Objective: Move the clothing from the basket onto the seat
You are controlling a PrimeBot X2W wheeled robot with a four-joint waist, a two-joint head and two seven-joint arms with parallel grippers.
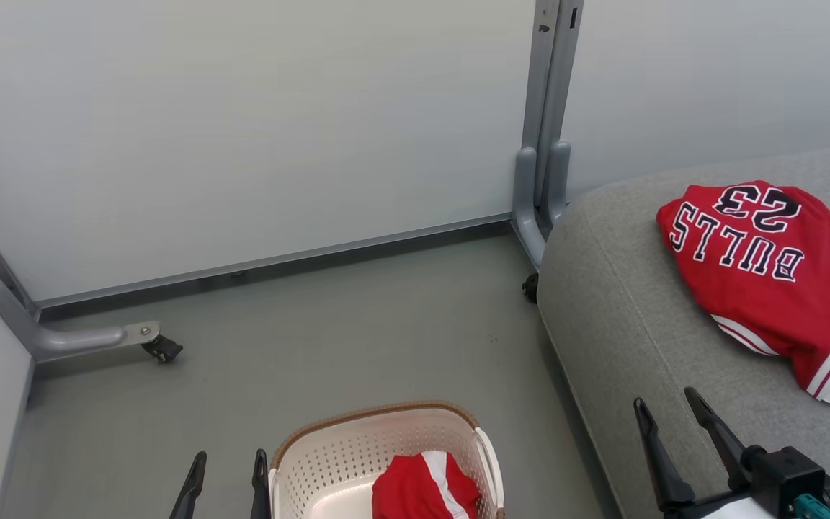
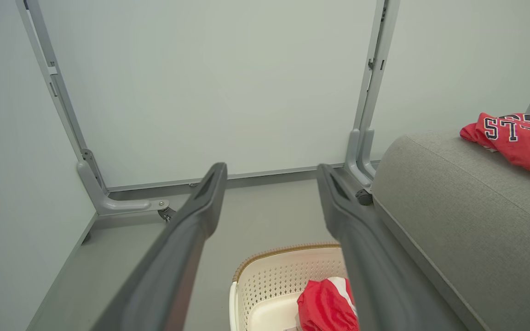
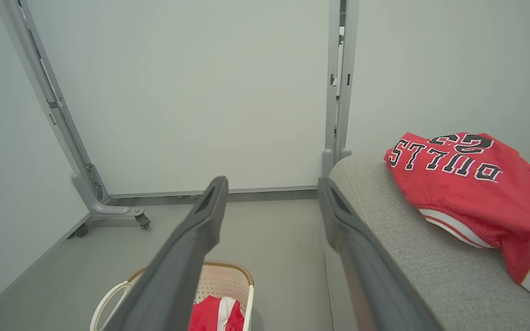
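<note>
Red jersey (image 1: 761,281) on the grey seat (image 1: 624,339); red shorts (image 1: 422,494) bunched in the basket (image 1: 357,447).
Jersey lettering reads upside down in the head view, long axis slanting lower right; left end effector (image 1: 231,455) and right end effector (image 1: 664,398) spread, empty.

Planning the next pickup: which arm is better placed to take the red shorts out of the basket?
Probably the left. The left tool stands open right beside the basket holding the shorts; the right tool is open over the seat, farther off.
</note>
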